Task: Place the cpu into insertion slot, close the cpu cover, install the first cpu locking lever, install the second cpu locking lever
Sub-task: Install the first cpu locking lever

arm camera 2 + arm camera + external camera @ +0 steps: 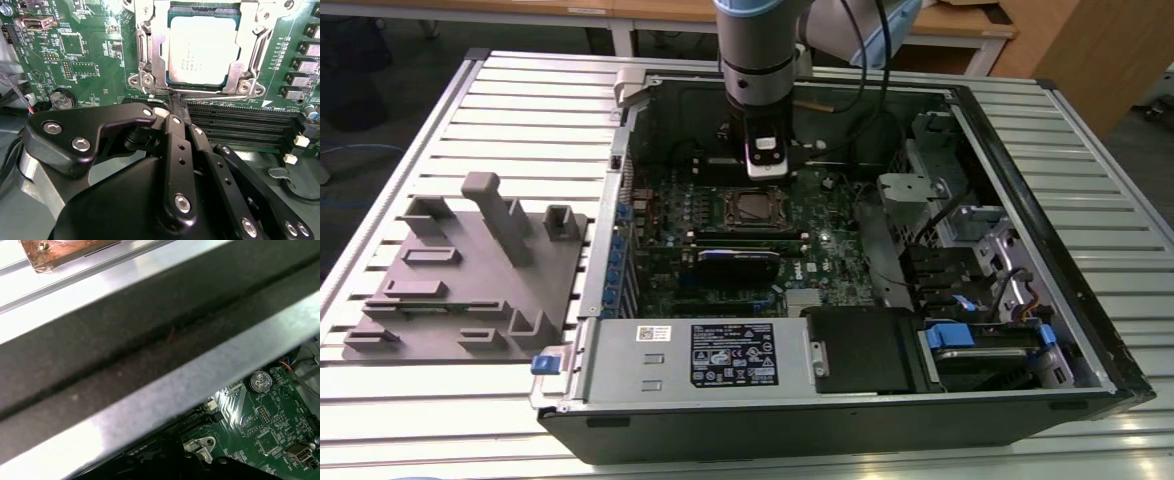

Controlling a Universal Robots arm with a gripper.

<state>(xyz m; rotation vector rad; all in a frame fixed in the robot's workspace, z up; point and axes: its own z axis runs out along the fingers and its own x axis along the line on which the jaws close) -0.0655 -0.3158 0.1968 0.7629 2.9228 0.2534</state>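
1. Fingers [172, 132] are pressed together, with no gap at the tips. The tips sit just beside the near edge of the cpu cover [150, 55]. I cannot tell whether they pinch anything thin there.
2. The cpu [202, 50] lies flat in the insertion slot [200, 8], and its silvery top shows through the cover's window. The cover looks folded down over it.
3. I cannot tell the lever state from the second wrist view, because the rods along the frame's sides are hard to separate from the frame.
4. Handling, as I judge it:
   - The cpu is light, stiff and smooth-topped, and fragile on its underside and against the pin field. Take it by its edges and keep it level.
   - The cover is thin, stiff sheet metal on a hinge. Push on the frame, not on the chip.
5. Memory slots [240, 125] run just beside the fingers, on the green motherboard [90, 65].
6. In the exterior view the arm hangs inside the open computer case [854, 400], just above the socket. The case rests on the slatted desk [520, 80].
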